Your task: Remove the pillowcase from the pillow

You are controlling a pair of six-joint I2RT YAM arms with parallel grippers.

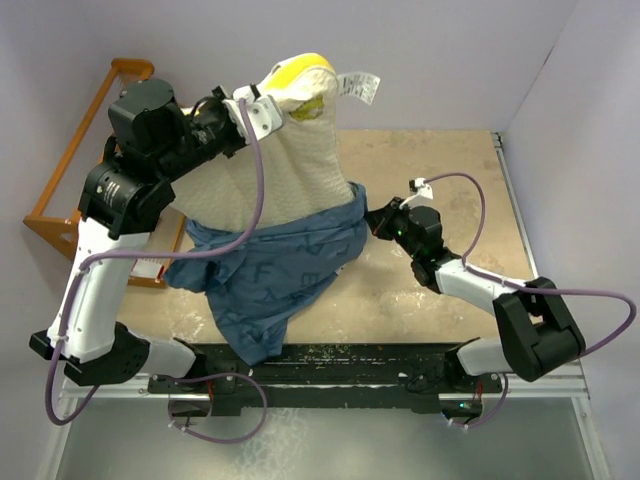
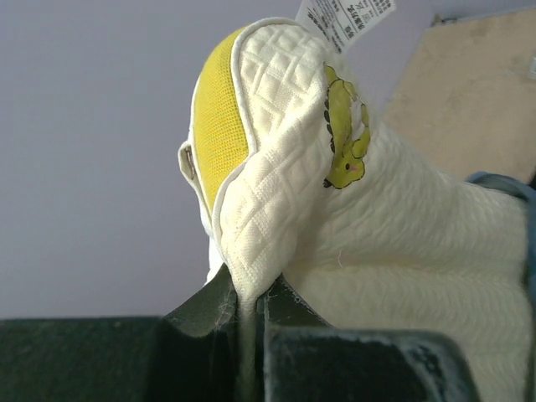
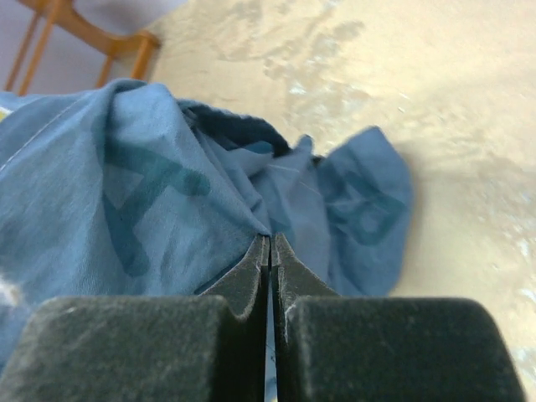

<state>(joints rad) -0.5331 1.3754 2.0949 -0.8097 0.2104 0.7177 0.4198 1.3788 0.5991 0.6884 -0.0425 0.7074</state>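
Observation:
The cream quilted pillow [image 1: 285, 165] is lifted by its yellow-edged corner, white tag [image 1: 360, 85] at the top. My left gripper [image 1: 262, 105] is shut on that corner; the left wrist view shows the pillow [image 2: 402, 243] pinched at my left gripper [image 2: 251, 306]. The slate-blue pillowcase [image 1: 270, 265] is bunched round the pillow's lower end and hangs down to the table. My right gripper [image 1: 372, 222] is shut on the pillowcase's right edge; the right wrist view shows the pillowcase [image 3: 151, 201] drawn into my right gripper [image 3: 270, 244].
A wooden rack [image 1: 75, 165] stands at the left edge, behind the left arm. The tan table top [image 1: 440, 170] lies under and right of the pillow. Walls close the back and right side. The table's front rail [image 1: 330, 355] runs between the arm bases.

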